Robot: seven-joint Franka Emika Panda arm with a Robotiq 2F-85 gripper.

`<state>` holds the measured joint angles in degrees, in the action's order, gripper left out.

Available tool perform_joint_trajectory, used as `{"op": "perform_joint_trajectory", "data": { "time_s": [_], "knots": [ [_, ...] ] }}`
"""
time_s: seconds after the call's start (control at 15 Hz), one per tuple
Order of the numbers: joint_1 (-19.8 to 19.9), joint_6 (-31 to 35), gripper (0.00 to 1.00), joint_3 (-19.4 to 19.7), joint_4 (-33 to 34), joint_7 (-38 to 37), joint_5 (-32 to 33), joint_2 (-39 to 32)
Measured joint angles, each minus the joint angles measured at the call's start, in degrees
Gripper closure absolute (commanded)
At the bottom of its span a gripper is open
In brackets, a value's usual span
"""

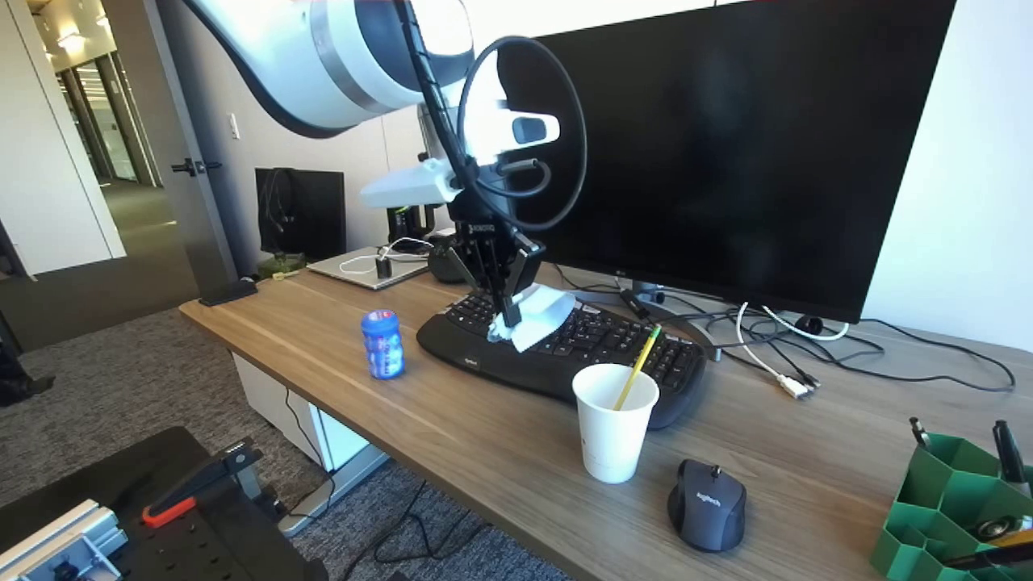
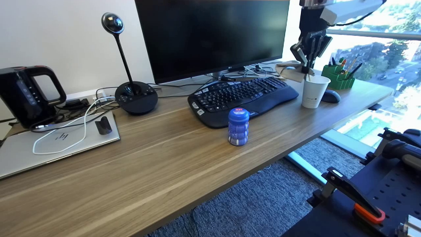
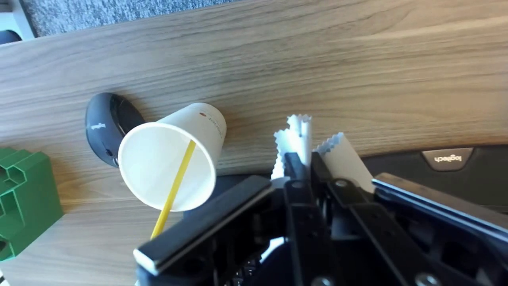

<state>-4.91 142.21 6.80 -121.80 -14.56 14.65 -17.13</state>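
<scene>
Plenty of daylight pouring in from the window [image 2: 403, 102], which is pretty blown out in an exterior view; the arm's white shell [image 1: 294, 56] glares too; soft shadows sit beside the cup [image 3: 154, 159] on the tabletop [image 3: 357, 79]; up close in the wrist view, the gripper [image 3: 304, 161] looks kinda blurry.
</scene>
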Motion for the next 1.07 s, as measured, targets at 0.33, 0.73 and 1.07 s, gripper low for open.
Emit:
{"op": "perform_joint_trajectory", "data": {
  "time_s": [0.33,0.73,1.07],
  "knots": [
    [0.3,0.0,0.98,1.5,0.2,-2.8,1.1,0.0],
    [1.1,0.0,0.98,3.1,0.8,-6.7,1.1,0.0],
    [1.9,-0.1,0.98,4.4,0.9,-9.3,1.1,0.0]
  ]
}}
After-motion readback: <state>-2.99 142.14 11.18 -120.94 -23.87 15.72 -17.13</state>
